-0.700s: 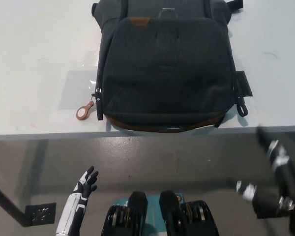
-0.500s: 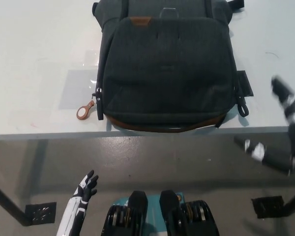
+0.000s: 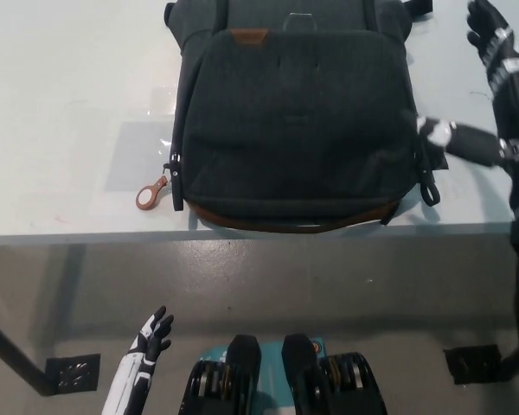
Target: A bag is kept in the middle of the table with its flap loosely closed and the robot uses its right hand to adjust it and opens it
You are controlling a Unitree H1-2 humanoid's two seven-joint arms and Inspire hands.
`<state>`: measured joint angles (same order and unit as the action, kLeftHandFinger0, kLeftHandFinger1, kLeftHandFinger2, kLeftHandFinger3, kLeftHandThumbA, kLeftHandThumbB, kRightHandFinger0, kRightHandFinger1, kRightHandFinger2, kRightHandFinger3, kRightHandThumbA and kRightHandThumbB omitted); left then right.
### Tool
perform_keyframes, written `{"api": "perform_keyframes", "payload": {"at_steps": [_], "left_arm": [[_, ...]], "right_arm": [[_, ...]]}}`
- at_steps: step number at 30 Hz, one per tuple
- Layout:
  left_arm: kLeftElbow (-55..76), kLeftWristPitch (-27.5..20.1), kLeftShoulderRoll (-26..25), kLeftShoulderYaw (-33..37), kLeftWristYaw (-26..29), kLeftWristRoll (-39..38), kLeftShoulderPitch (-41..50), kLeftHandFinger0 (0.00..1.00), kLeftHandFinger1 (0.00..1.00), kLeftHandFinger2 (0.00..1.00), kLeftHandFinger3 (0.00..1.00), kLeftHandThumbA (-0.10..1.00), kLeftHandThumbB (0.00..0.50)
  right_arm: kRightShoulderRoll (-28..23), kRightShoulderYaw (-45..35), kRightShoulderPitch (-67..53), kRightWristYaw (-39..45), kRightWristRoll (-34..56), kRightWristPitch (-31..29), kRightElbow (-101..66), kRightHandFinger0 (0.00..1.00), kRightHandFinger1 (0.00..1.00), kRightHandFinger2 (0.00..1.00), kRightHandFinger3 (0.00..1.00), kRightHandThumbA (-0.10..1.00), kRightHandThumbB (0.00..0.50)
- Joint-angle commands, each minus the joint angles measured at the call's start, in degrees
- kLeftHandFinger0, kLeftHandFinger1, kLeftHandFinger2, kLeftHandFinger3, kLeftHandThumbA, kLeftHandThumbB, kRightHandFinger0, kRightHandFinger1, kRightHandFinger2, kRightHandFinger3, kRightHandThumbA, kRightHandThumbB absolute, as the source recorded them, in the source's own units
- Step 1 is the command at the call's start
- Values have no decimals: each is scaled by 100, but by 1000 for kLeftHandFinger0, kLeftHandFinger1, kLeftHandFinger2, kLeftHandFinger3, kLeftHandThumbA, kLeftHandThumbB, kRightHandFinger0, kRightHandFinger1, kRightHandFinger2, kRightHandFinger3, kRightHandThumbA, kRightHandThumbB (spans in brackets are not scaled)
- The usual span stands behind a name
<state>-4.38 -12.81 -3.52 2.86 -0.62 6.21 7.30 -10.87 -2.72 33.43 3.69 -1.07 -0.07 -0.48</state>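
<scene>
Bag (image 3: 294, 130): dark grey fabric, lying flat on the pale worktop (image 3: 60, 104) near its front edge, roughly in the middle of the view, its far end cut off by the top of the picture. Flap (image 3: 298, 121): covers most of the upper face, lying closed, with a small brown leather patch (image 3: 247, 36) near its far edge and a metal ring (image 3: 299, 19) just beyond that. Base trim (image 3: 285, 223): a brown strip along the near edge of the bag. Zip pull (image 3: 150, 195): a round brown tab on a short cord, resting on the worktop just beside the bag's left near corner. Side strap (image 3: 427, 177): a black loop hanging from the bag's right side, lying on the worktop. Right robot hand (image 3: 489, 60): black with pale bands, raised over the worktop at the picture's right edge, just beside the bag's right side; fingers spread apart, one reaching up toward the top right corner, another pointing across toward the bag with its tip (image 3: 432, 131) at or over the bag's right edge; whether it touches the fabric cannot be told; nothing is held. Left robot hand (image 3: 154, 331): white and black, low at the picture's lower left, below the worktop's front edge and over the grey floor (image 3: 268, 277), well apart from the bag; fingers loosely spread, holding nothing.
</scene>
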Motion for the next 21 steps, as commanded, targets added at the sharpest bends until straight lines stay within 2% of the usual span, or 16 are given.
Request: {"api": "perform_keyframes", "payload": {"at_steps": [1,3,4,7,9,15,21], "left_arm": [[31,-272,-1,47,31,83,-6,1000,1000,1000,1000,1000,323],[34,-260,2,48,22,58,10,1000,1000,1000,1000,1000,324],[27,-258,7,48,39,79,17,1000,1000,1000,1000,1000,327],[49,-234,15,61,29,72,39,1000,1000,1000,1000,1000,326],[79,-195,12,57,7,30,41,1000,1000,1000,1000,1000,326],[26,-252,3,91,4,70,52,1000,1000,1000,1000,1000,318],[51,-196,-21,115,-52,17,15,1000,1000,1000,1000,1000,310]], "right_arm": [[30,-88,778,171,440,440,445,1000,1000,1000,1000,1000,280],[61,-99,921,217,547,582,596,1000,1000,1000,1000,1000,280],[59,-108,1039,301,647,712,731,1000,1000,1000,1000,1000,301],[65,-192,1291,489,984,911,1046,1000,1000,1000,1000,1000,267],[51,-222,1423,586,1102,961,1215,1000,1000,1000,1000,1000,262],[88,-485,1737,735,1612,1406,1629,1000,1000,1000,1000,1000,278],[182,-547,1791,733,1723,1632,1603,1000,1000,1000,1000,1000,269]]}}
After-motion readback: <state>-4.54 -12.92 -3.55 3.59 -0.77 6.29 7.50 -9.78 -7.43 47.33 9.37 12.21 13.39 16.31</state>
